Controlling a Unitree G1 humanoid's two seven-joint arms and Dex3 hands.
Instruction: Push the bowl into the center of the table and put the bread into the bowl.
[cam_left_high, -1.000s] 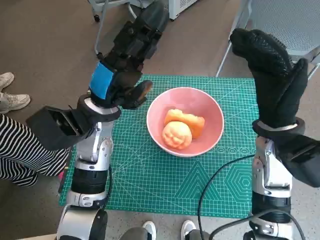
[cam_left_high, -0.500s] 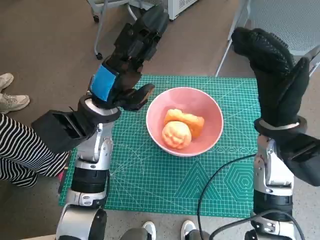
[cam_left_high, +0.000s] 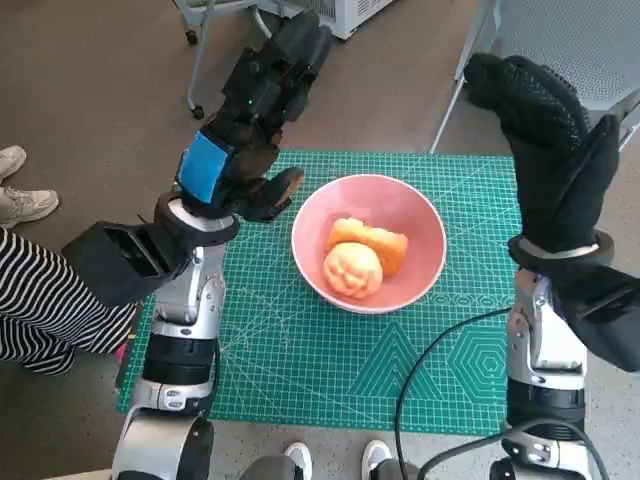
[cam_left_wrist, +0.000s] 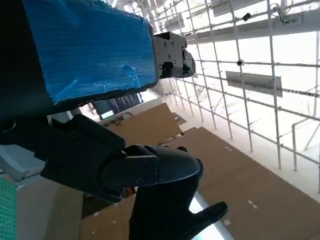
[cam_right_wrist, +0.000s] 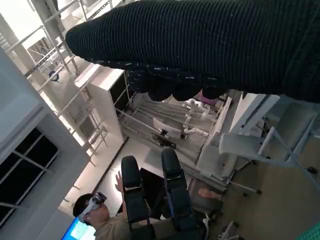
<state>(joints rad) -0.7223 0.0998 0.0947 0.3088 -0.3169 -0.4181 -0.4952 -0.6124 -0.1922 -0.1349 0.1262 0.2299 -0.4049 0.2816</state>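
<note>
A pink bowl (cam_left_high: 415, 215) sits near the middle of the green cutting mat (cam_left_high: 300, 345). Inside it lie two orange-yellow pieces of bread: a round one (cam_left_high: 352, 270) in front and a longer one (cam_left_high: 372, 242) behind. My left hand (cam_left_high: 245, 130) is raised above the mat's left side, left of the bowl, fingers stretched out and holding nothing. My right hand (cam_left_high: 550, 145) is raised above the mat's right edge, fingers up, empty. In the left wrist view the blue-taped hand (cam_left_wrist: 85, 55) faces the ceiling. The right wrist view shows the glove and the room.
A grey chair (cam_left_high: 570, 50) stands behind the table at the right. A person's striped leg (cam_left_high: 40, 300) and white shoes (cam_left_high: 20, 190) are at the left. A black cable (cam_left_high: 430, 370) crosses the mat's front right. A person (cam_right_wrist: 102, 220) sits in the right wrist view.
The left hand has barely moved. The right hand, the bowl and the bread stay as they were.
</note>
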